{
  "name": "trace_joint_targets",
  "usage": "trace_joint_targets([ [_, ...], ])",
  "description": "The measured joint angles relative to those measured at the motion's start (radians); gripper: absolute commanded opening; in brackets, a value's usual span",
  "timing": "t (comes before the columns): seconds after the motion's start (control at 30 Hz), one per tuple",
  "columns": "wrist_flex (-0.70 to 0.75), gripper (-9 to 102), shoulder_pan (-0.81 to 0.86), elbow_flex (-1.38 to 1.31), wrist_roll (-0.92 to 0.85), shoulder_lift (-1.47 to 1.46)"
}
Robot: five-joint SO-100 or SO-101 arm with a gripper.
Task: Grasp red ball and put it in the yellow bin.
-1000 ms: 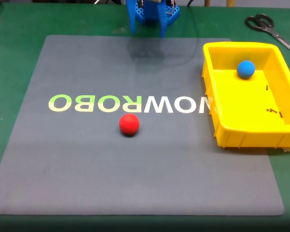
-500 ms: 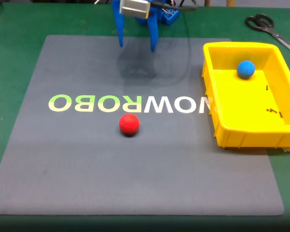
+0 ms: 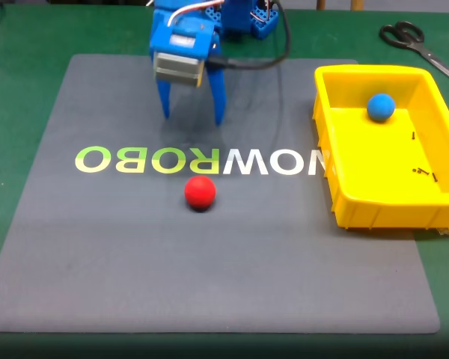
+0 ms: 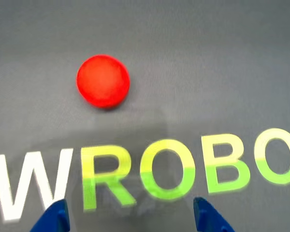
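Blue gripper (image 3: 191,120) hangs over the gray mat (image 3: 135,262), jaws spread wide and holding nothing, just above the printed lettering (image 3: 198,160). The red ball (image 3: 200,192) sits alone on the mat at the gripper's 6 o'clock, just past the letters, bare mat all around it. In the wrist view the ball (image 4: 103,80) lies at 11 o'clock from the fingertips (image 4: 210,217). The yellow bin (image 3: 337,179) (a blue ball (image 3: 380,107) inside) straddles the mat's edge at 3 o'clock; scissors (image 3: 415,41) lie beyond.

A grey rectangular mat (image 3: 209,254) printed with "NOWROBO" lettering (image 3: 198,160) covers a green tabletop (image 3: 15,82); black-handled scissors (image 3: 419,43) lie nearby.
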Motion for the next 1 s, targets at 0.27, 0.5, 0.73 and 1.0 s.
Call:
trace_joint_targets([
  [0.27,0.0,29,-0.023,-0.218,0.018,-0.238],
  [0.5,-0.028,29,-0.06,-0.321,0.023,-0.373],
  [0.73,-0.028,29,-0.072,-0.434,0.037,-0.466],
  [1.0,-0.031,29,-0.072,-0.538,0.037,-0.574],
])
